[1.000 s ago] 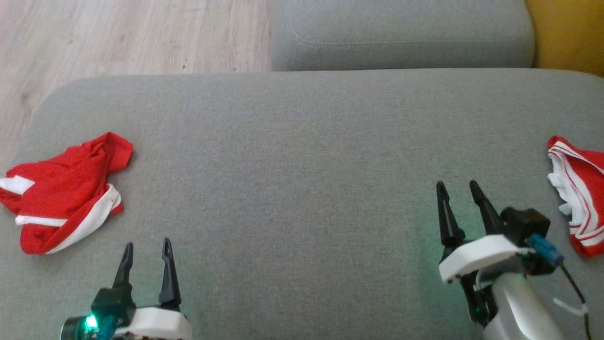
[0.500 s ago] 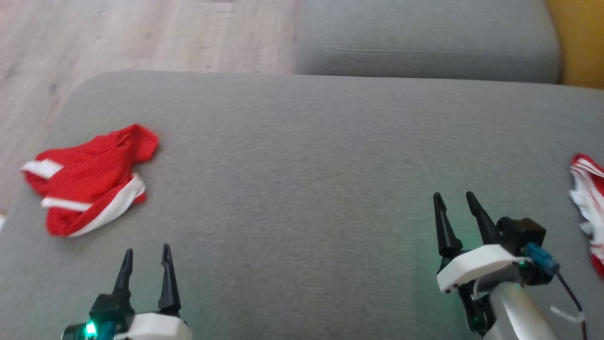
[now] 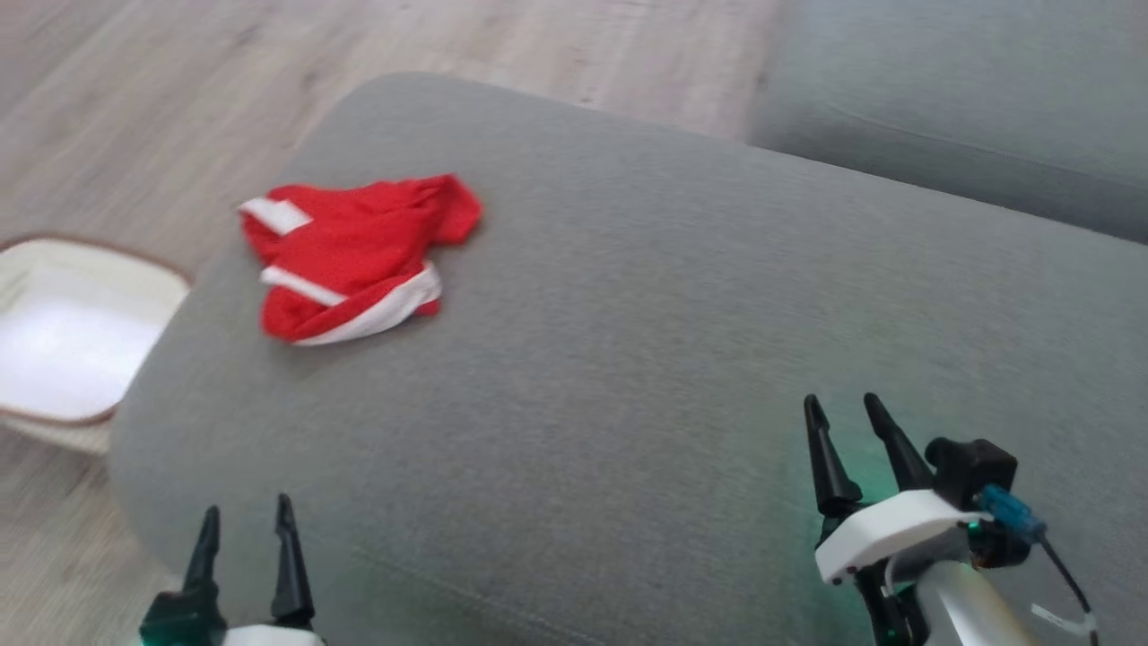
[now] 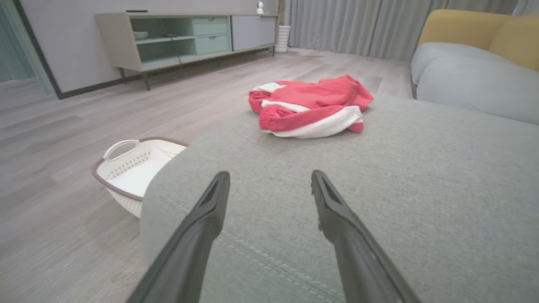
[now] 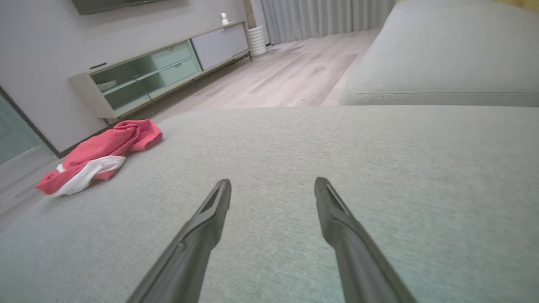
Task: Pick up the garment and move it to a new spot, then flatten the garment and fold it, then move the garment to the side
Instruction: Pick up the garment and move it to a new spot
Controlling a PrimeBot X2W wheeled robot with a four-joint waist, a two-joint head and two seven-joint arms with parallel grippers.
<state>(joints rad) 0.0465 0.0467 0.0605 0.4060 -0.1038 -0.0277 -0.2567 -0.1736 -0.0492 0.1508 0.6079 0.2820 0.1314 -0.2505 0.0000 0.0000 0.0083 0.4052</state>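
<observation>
A crumpled red garment [image 3: 354, 256] with white bands lies near the far left corner of the grey cushion [image 3: 646, 359]. The left wrist view has the garment [image 4: 311, 105] ahead and slightly right; the right wrist view has the garment [image 5: 99, 158] far to the left. At the lower left, over the cushion's near edge, my left gripper [image 3: 247, 520] stands open and empty. The right gripper [image 3: 843, 413] hangs open and empty above the cushion at the lower right. Both are well apart from the garment.
A white basket [image 3: 63, 336] with a brown rim stands on the wooden floor left of the cushion, also the basket [image 4: 134, 168] in the left wrist view. A second grey cushion [image 3: 969, 108] lies beyond. A low cabinet [image 4: 185, 38] lines the far wall.
The head camera has swung left: the basket has come into view and a red-and-white striped garment at the right has left the picture. Both grippers stay open.
</observation>
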